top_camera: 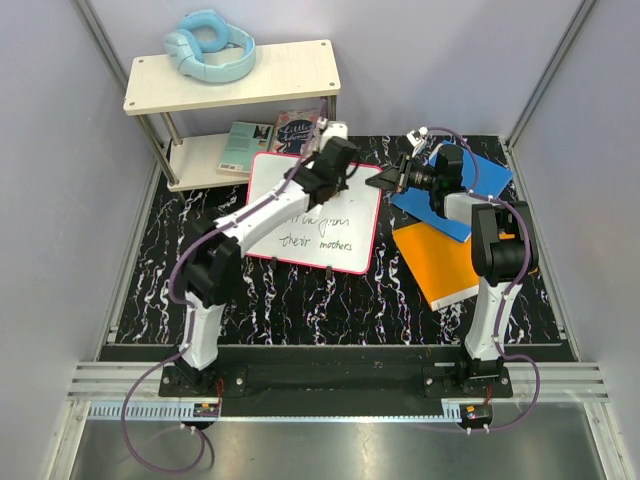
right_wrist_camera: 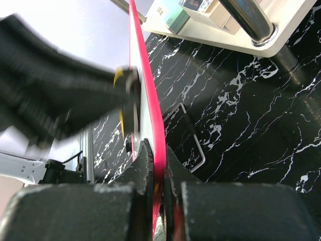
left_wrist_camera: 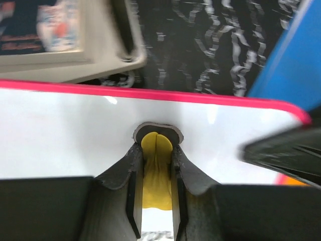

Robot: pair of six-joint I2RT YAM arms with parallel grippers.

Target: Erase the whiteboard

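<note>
Whiteboard (top_camera: 345,215) writing partly hidden beneath left arm (top_camera: 262,210).

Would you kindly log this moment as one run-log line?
left end effector: shut on yellow eraser, against whiteboard top | right end effector: shut on whiteboard edge | handwriting: present, lower half

Whiteboard (top_camera: 345,215) mid-table, shelf (top_camera: 230,75) behind it, books (top_camera: 440,262) to its right
</note>
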